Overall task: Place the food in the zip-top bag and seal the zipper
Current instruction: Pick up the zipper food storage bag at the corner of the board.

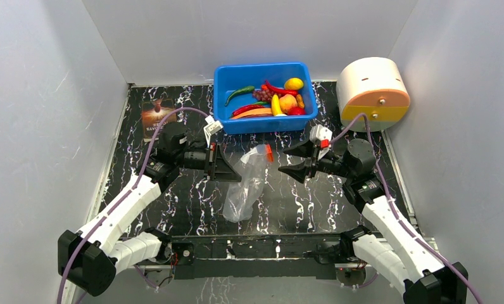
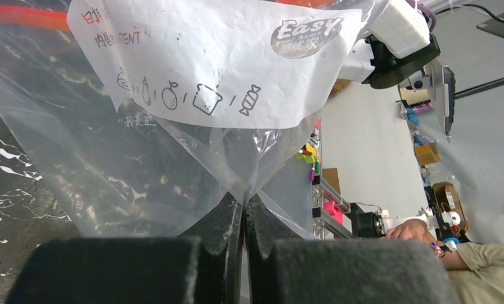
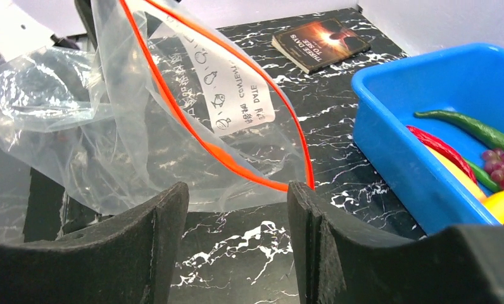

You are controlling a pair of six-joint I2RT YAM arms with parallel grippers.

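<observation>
Top external view: all the food point(image 1: 275, 98) sits in the blue tub point(image 1: 227, 117), none of it bagged yet. The left hand point(image 1: 227, 166) is clamped on the zip-top bag point(image 1: 246, 183) at mid-table point(image 1: 173, 202). The right hand point(image 1: 286, 161) hangs part-open at the bag's mouth, gripping nothing. The zipper point(image 3: 237, 168) gapes unsealed, so filling and sealing both lie ahead.

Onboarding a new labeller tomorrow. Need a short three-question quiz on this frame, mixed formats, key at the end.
1. True or false: the left gripper is shut on the clear crinkly zip-top bag.
2. Where are the glossy toy fruits and vegetables? A) all in the bag B) all in the blue plastic tub C) half in each
3. Fill in: the jaws of the right gripper stand ___, near the bag's reddish-orange zipper strip.
Key: 1 true; 2 B; 3 open.
</observation>
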